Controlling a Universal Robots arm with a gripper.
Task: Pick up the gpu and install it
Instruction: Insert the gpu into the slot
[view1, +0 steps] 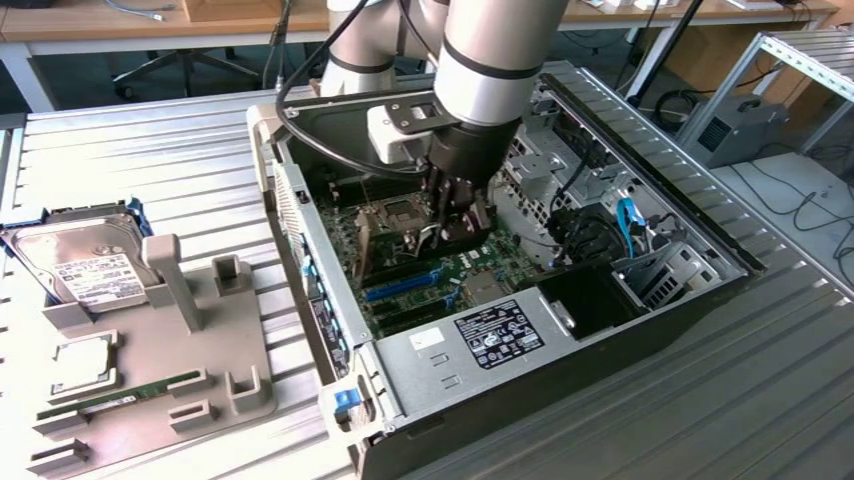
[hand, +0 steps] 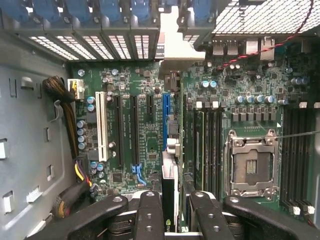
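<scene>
My gripper (view1: 451, 228) reaches down into the open computer case (view1: 694, 280), over the green motherboard (view1: 487, 262). It is shut on the gpu (view1: 469, 238), a thin black card held on edge. In the wrist view the gpu (hand: 169, 175) runs edge-on between my two black fingers (hand: 150, 210), and my gripper (hand: 172, 205) clamps it from both sides. The card's silver bracket (hand: 175, 47) lies toward the rear slot covers. The gpu hangs in line with the blue expansion slot (hand: 165, 120); I cannot tell whether its edge touches the slot.
A grey holder tray (view1: 200, 380) on the exterior view's left carries a silver hard drive (view1: 80, 265), a processor chip (view1: 83, 362) and a green memory stick (view1: 120, 395). Inside the case are the processor socket (hand: 250, 165), a cable bundle (hand: 65, 100) and the power supply (view1: 501, 335).
</scene>
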